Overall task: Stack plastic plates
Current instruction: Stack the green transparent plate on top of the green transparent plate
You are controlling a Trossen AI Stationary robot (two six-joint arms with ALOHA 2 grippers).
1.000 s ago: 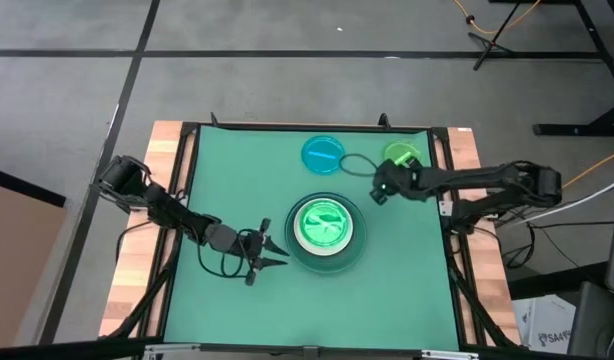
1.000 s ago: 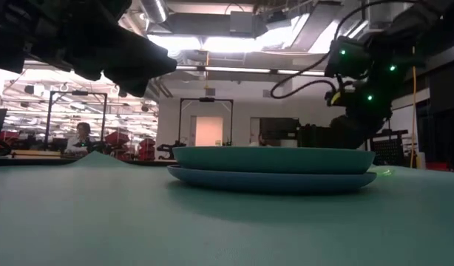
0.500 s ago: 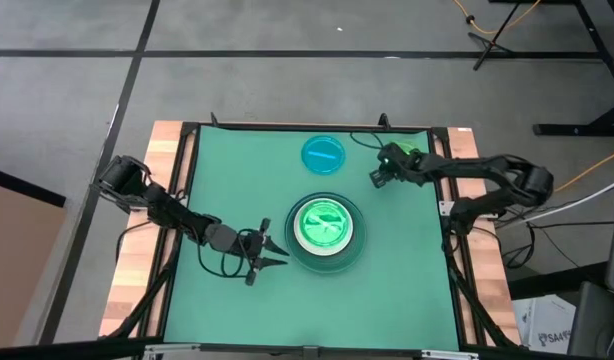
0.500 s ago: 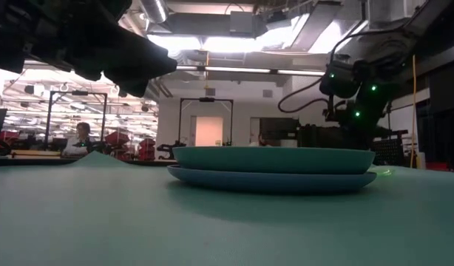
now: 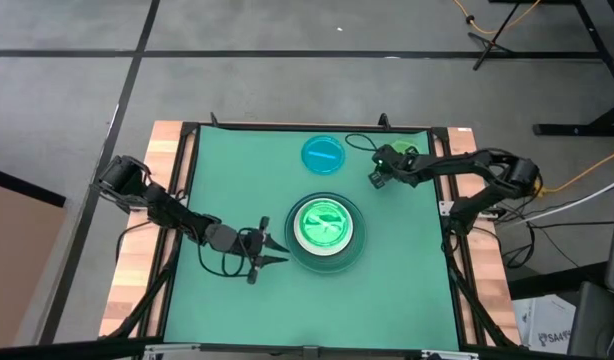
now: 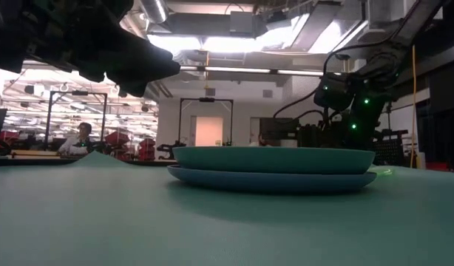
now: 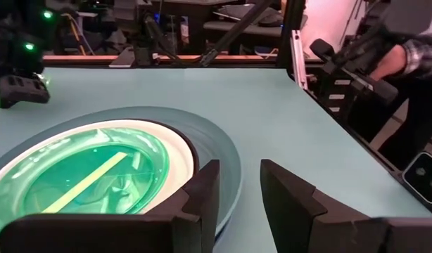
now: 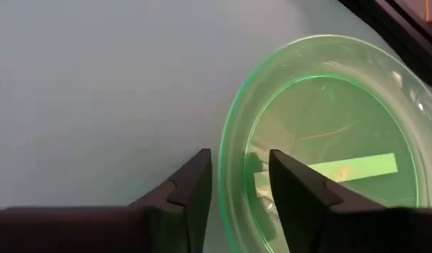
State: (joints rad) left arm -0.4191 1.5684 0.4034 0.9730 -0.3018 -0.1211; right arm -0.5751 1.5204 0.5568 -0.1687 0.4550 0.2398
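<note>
A stack of plates (image 5: 327, 225) sits mid-table: pale blue and teal large ones below, then black, white (image 7: 175, 144), and a translucent green plate (image 7: 89, 176) on top. A small cyan plate (image 5: 323, 153) lies flat near the far edge. A small bright green plate (image 8: 328, 140) lies at the far right, mostly under my right gripper (image 5: 387, 165). That gripper (image 8: 238, 165) is open and points down, its fingers astride the plate's rim. My left gripper (image 5: 269, 250) waits open, left of the stack (image 7: 240, 190). My right gripper comes at the small green plate from above. One finger (image 8: 195, 176) stands outside the rim (image 8: 233, 140) and the other finger (image 8: 286, 176) over the plate's inside. The plate lies flat on the mat. I cannot tell whether either finger touches it.
The green mat (image 5: 227, 160) is framed by black rails, with wooden table edges (image 5: 137, 250) outside them. A loop of black cable (image 5: 357, 160) on my right arm hangs in the air between the cyan and green plates. A person's arm (image 7: 406, 56) shows beyond the table's near rail.
My right gripper has moved toward the far edge, further over the small green plate, and has dropped lower. It now covers most of that plate. The left arm and the stack have kept still.
</note>
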